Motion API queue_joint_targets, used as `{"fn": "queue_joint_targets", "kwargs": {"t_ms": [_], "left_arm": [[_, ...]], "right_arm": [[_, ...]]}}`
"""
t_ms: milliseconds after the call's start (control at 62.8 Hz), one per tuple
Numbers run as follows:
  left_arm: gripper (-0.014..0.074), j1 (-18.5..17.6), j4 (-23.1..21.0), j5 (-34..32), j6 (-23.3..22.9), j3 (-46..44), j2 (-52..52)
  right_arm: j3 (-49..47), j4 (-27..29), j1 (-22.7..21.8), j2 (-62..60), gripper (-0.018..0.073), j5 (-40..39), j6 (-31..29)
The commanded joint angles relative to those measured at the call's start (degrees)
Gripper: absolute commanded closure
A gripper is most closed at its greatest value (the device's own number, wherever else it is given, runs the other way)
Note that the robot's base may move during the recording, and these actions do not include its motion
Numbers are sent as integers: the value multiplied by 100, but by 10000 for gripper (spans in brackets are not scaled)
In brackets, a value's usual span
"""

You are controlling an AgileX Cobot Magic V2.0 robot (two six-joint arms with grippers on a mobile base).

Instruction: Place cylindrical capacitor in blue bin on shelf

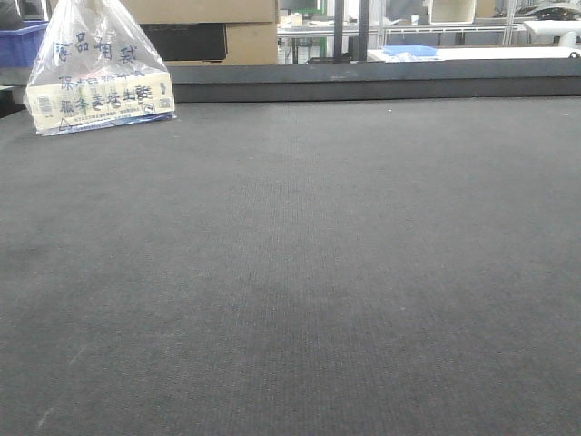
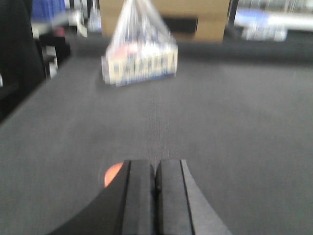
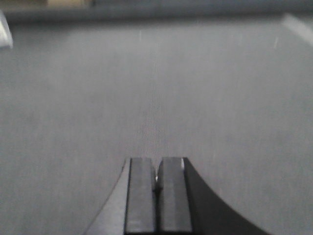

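Left tool (image 2: 155, 177) and right tool (image 3: 157, 178) closed over apparently woven mat (image 1: 290, 272).

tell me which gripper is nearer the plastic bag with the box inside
Left, likely. The left gripper has the plastic bag almost straight ahead; the right gripper sees only a pale sliver at its far left edge.

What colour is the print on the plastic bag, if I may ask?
Blue, on the plastic bag; clearest in the front-facing view.
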Motion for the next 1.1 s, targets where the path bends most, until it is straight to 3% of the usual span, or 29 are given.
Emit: {"fn": "queue_joint_targets", "kwargs": {"t_ms": [0, 127, 382, 685, 796, 971, 1019, 1082], "left_arm": [[708, -31, 15, 614, -22, -426, 588], [708, -31, 15, 1280, -22, -1039, 1659], [708, -31, 128, 1199, -22, -1817, 2981], [708, -31, 211, 2556, -22, -2963, 4684], [708, -5, 211, 3009, -22, -3436, 5318], [708, 9, 134, 3072, -22, -3836, 5973], [708, 9, 100, 3072, -22, -3891, 6098], [708, 9, 87, 3025, -22, -3901, 6188]], "right_arm": [[-507, -1, -24, 761, 722, 620, 4], [-1133, -1, -24, 1687, 722, 882, 4], [-1498, 39, -24, 2510, 722, 974, 4], [-2356, -16, -24, 4189, 717, 2418, 4], [-2555, -215, -24, 4773, 717, 2465, 4], [-2741, -426, -24, 5465, 717, 2456, 4], [-2739, -426, -24, 5597, 695, 2419, 4], [-2739, -426, -24, 5725, 587, 2344, 4]]}}
